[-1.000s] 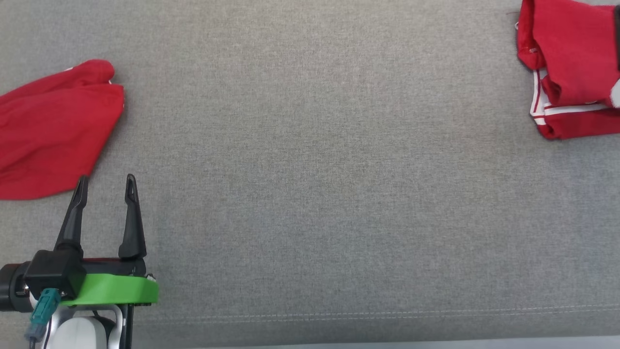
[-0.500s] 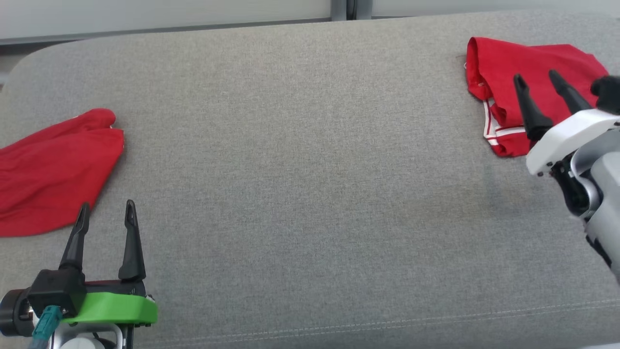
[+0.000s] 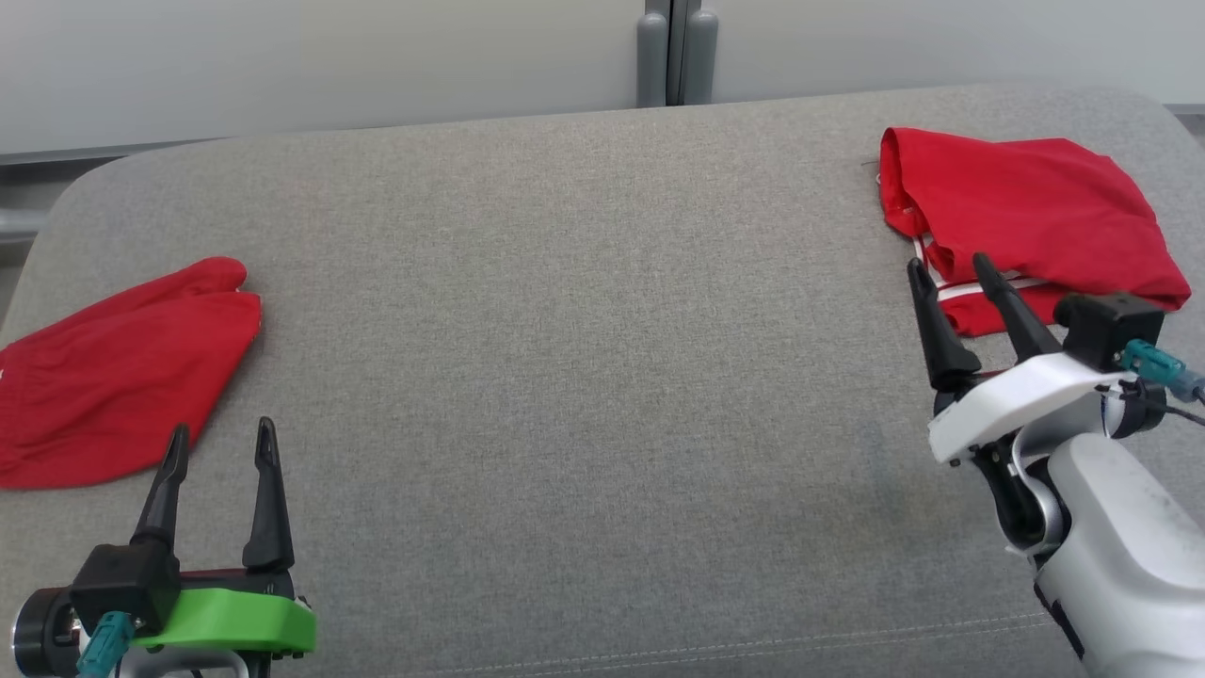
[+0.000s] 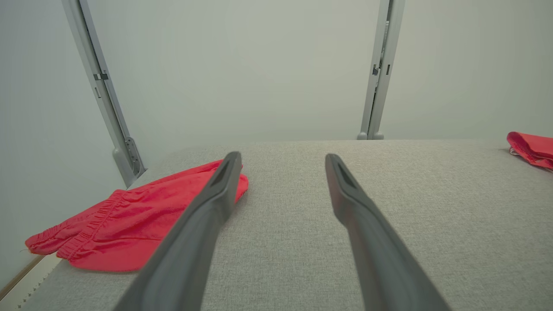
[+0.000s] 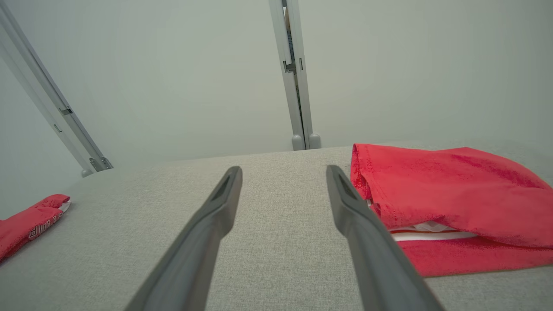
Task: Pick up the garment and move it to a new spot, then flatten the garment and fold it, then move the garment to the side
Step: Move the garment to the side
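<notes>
Red cloth lies at the far left of the grey upholstered surface (image 3: pixel 584 358): the left red garment (image 3: pixel 122 377), laid fairly flat. The left wrist view shows its gathered elastic edge (image 4: pixel 82 233) turned toward the surface's left border. Just to the right of it and nearer the robot, the left gripper (image 3: pixel 222 428) hovers over bare grey fabric. Its two dark fingers are spread wide and there is nothing between them. In its own wrist view, the left finger (image 4: pixel 203 224) crosses in front of the garment's nearer corner without gripping it.

The middle of the surface is a broad stretch of grey weave. A grey upright post (image 3: pixel 676 52) stands against the pale wall (image 3: pixel 329 66) behind the far edge.

Further right, the right gripper (image 3: pixel 947 264) points toward the far edge, slanting left, on its white wrist. Its fingers are also parted as wide as they go and hold nothing. The right red garment (image 3: pixel 1026 226) is folded into a layered bundle, with white stripes (image 3: pixel 979 287) showing along its lower hem. It sits just beyond and to the right of those fingertips. In the right wrist view, the garment (image 5: pixel 453 194) lies beside the right finger (image 5: pixel 367 242), outside the gap. That finger does not touch the cloth.
</notes>
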Controlling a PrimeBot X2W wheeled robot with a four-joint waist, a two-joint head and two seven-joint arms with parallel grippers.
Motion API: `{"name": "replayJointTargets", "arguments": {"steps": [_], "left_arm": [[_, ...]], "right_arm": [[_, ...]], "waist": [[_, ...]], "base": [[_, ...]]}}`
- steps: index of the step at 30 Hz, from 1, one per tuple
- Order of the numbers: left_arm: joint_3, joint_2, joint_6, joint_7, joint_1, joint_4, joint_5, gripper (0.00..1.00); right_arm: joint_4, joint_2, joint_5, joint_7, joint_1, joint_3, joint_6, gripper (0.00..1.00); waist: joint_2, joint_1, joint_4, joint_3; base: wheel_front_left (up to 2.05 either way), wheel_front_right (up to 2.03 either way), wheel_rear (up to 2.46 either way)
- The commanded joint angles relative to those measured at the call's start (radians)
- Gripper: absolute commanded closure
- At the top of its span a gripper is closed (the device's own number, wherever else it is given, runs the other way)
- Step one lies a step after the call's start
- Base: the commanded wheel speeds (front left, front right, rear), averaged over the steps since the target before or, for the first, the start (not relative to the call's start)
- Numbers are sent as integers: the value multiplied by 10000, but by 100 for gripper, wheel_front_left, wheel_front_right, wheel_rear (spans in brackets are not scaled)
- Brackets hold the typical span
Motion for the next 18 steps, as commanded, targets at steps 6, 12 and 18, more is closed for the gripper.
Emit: {"name": "replayJointTargets", "arguments": {"steps": [6,12,18], "left_arm": [[-47,-10,-19,-31,250,52,-89,0],[77,-31,-14,-31,520,208,-1,0],[181,-31,131,-31,821,328,172,0]], "right_arm": [[-595,416,-838,-40,1062,-447,-6,0],[-920,748,-1762,-40,2018,-818,-6,0],[-1190,1072,-2387,-40,2734,-1108,-6,0]], "waist": [[0,1,-21,-352],[0,1,-99,-750],[0,1,-212,-1082]], "base": [[0,0,0],[0,0,0],[0,0,0]]}}
